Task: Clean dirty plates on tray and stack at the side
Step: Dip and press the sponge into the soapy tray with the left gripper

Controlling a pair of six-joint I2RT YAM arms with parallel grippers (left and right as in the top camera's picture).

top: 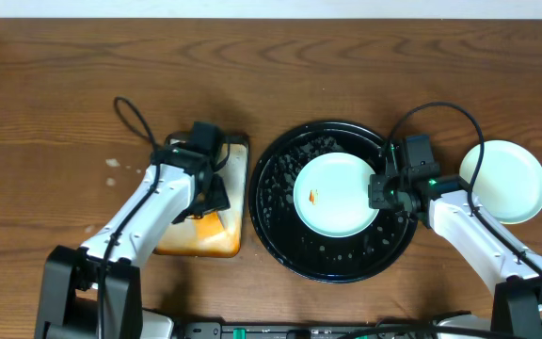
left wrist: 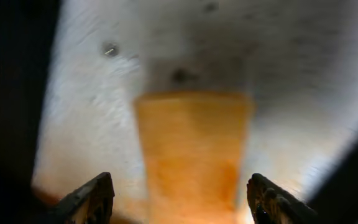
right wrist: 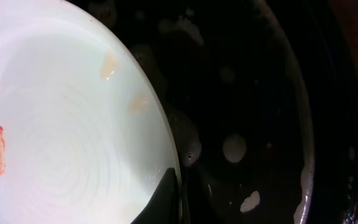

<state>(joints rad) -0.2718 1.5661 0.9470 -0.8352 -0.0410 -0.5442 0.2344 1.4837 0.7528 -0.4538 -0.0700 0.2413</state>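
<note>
Right gripper (top: 381,191) is set at 3 o'clock rim of mint-blue round plate (top: 337,195), closed on it; left gripper (left wrist: 179,194) is spread wide, empty, over orange block (left wrist: 191,143).

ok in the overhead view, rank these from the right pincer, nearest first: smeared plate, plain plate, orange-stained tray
1. smeared plate, on the black tray, at the right pincer.
2. plain plate, on the table, right side.
3. orange-stained tray, far left.

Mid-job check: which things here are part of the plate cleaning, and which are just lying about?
Job: smeared plate; black tray; plate at the side; right gripper at the smeared plate's rim; orange block under the left gripper.
Lying about: stained rectangular tray.
</note>
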